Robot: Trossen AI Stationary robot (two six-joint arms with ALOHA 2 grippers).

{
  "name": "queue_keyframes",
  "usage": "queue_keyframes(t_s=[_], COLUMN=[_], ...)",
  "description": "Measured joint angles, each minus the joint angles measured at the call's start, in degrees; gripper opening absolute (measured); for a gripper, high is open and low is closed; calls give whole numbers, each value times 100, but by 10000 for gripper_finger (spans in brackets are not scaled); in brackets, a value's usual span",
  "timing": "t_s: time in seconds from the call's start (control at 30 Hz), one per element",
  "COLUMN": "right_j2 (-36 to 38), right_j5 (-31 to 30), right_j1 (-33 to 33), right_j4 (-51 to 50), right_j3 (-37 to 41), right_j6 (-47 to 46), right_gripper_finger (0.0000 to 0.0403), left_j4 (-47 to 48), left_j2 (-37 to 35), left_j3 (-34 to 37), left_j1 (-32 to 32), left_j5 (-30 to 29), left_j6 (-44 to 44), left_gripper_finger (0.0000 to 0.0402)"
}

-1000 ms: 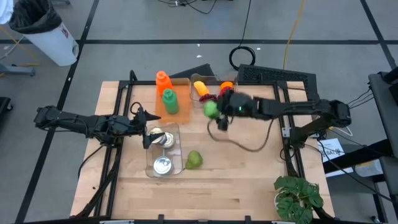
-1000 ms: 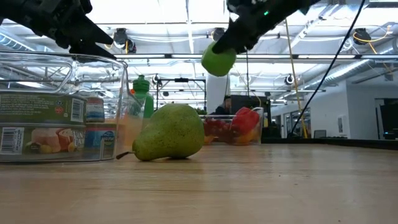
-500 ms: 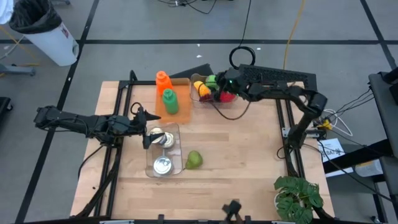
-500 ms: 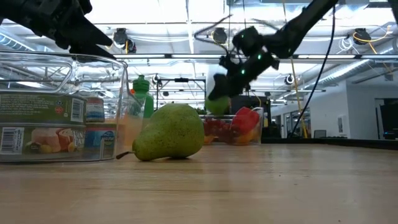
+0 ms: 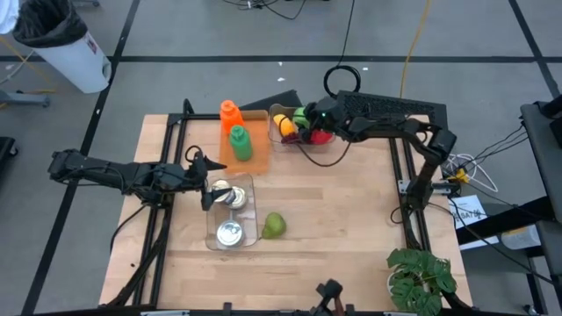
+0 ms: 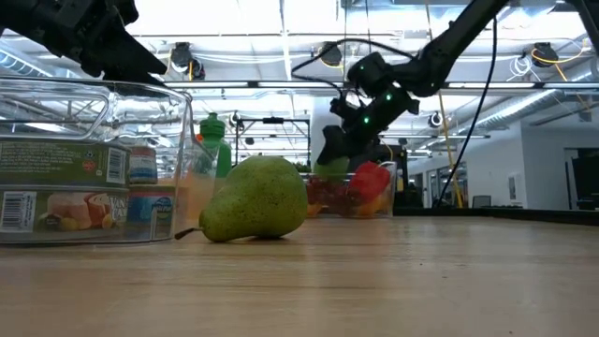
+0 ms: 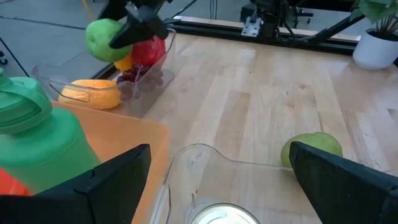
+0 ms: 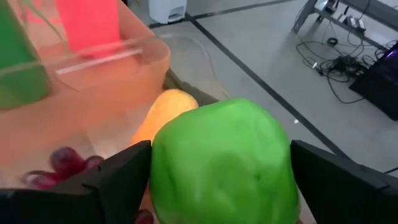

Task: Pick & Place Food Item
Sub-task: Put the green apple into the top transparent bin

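Observation:
A green apple (image 5: pixel 299 115) (image 8: pixel 224 165) sits between the fingers of my right gripper (image 5: pixel 307 117) (image 8: pixel 219 149), shut on it, over a clear tub (image 5: pixel 309 143) at the table's far edge. The tub holds a red pepper (image 6: pixel 371 183), grapes and an orange piece (image 8: pixel 165 115). A green pear (image 5: pixel 274 225) (image 6: pixel 255 199) lies on its side on the table, nearer the middle. My left gripper (image 5: pixel 204 180) (image 7: pixel 219 149) hangs open over a clear tub of cans (image 5: pixel 230 212) at the table's left. My right gripper pinches the green apple between its two fingers (image 8: pixel 118 186), one on each side (image 8: pixel 163 174) of the fruit. The fingers slant down from the table's right side. The apple is lifted clear, at about the height of the tub's rim (image 6: pixel 332 168), above the other food.
An orange bin (image 5: pixel 250 158) with a green bottle (image 5: pixel 239 143) and an orange bottle (image 5: pixel 229 114) stands left of the fruit tub. A potted plant (image 5: pixel 421 279) is at the near right corner. Bare wood lies between the pear and the table's right edge.
My right gripper has carried the apple from the middle of the table toward the far edge, over the fruit tub, and has then lowered it to about the tub's rim. It has stayed shut on the apple.

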State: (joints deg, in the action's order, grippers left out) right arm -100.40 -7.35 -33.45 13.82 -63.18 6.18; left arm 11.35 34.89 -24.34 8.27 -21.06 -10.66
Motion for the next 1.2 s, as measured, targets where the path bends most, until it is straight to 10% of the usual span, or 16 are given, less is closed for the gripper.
queue_keyframes(t_s=[1.2], right_j2=[465], right_j5=[279], right_j1=[-67], right_j4=[-537], right_j3=[-7], right_j6=[-1651], right_gripper_finger=[359], left_j4=[-86], left_j2=[-1], left_j3=[0], left_j1=[0], left_j5=[-3], left_j6=[4], left_gripper_finger=[397])
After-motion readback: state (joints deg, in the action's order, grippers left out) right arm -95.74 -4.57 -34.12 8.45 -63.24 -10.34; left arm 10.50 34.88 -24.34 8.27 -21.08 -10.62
